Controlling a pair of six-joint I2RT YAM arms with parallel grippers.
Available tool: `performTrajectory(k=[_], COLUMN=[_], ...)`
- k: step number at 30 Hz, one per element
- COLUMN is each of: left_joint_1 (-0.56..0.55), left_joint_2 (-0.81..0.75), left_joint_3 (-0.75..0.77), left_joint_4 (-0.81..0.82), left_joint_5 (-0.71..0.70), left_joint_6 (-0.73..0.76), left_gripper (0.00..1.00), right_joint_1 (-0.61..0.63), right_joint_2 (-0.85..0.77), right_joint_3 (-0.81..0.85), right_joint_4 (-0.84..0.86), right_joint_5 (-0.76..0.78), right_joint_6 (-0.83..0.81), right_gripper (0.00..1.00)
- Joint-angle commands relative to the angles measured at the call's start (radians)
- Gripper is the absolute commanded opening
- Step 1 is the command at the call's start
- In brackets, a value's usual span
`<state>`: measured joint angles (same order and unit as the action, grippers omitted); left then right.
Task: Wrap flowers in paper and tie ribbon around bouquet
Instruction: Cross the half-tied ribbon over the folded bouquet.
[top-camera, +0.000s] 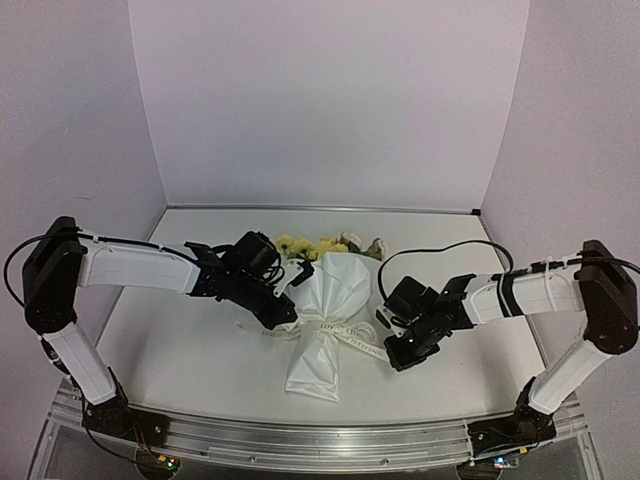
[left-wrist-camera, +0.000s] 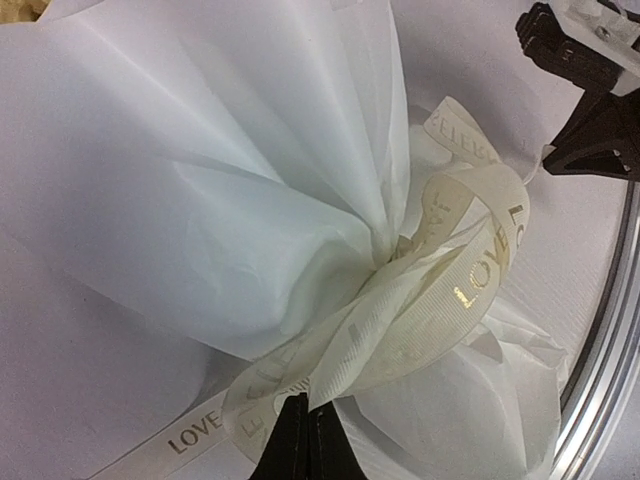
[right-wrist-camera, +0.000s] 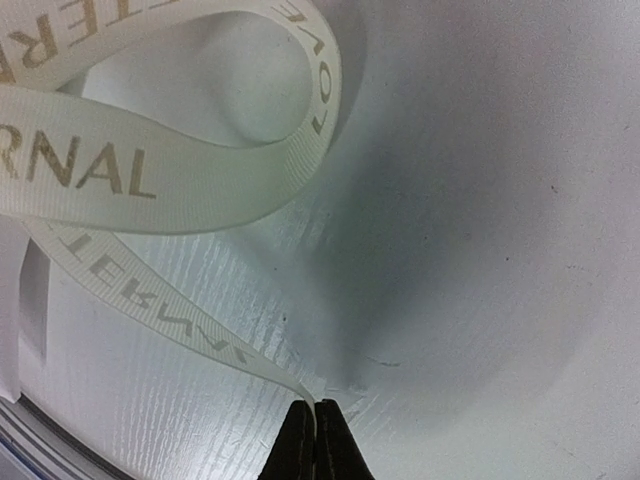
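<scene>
Left gripper (left-wrist-camera: 301, 408): closed tight on a ribbon (left-wrist-camera: 470, 280) strand at the fingertips; bouquet (top-camera: 325, 300) neck directly ahead. Right gripper (right-wrist-camera: 316, 408): closed tight on the ribbon tail, loop just ahead-left. Treat ribbon as probably light, limp, slippery; pinch flat across the width. Avoid squeezing paper (left-wrist-camera: 200, 180): thin, crush-prone.

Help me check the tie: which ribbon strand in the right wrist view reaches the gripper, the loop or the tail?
The ribbon tail, slanting down into the shut right gripper, which pinches it. The broad ribbon loop above curls away, untouched.
</scene>
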<state>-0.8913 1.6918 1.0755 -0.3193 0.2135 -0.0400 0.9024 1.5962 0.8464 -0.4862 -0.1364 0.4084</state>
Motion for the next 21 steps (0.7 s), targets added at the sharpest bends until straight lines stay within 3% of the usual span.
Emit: performTrajectory(k=[1,14,21], left_joint_1=[-0.001,0.0,0.0], left_joint_2=[-0.088,-0.131,-0.139], left_joint_3=[-0.048,-0.122,-0.116], left_joint_4=[0.053,0.092,0.092], left_joint_5=[-0.1,-0.087,-0.071], left_joint_6=[-0.066,-0.113,-0.098], left_gripper=[0.0,0.0,0.0], right_joint_1=[0.005,0.006,0.004], right_joint_2=[-0.041,-0.024,-0.068], right_joint_3=[-0.03,-0.005,0.028], right_joint_4=[-0.006,-0.028,-0.029], right_joint_5=[0.045,0.007,0.039], right_joint_6=[0.003,-0.007,-0.005], right_gripper=[0.0,0.01,0.45])
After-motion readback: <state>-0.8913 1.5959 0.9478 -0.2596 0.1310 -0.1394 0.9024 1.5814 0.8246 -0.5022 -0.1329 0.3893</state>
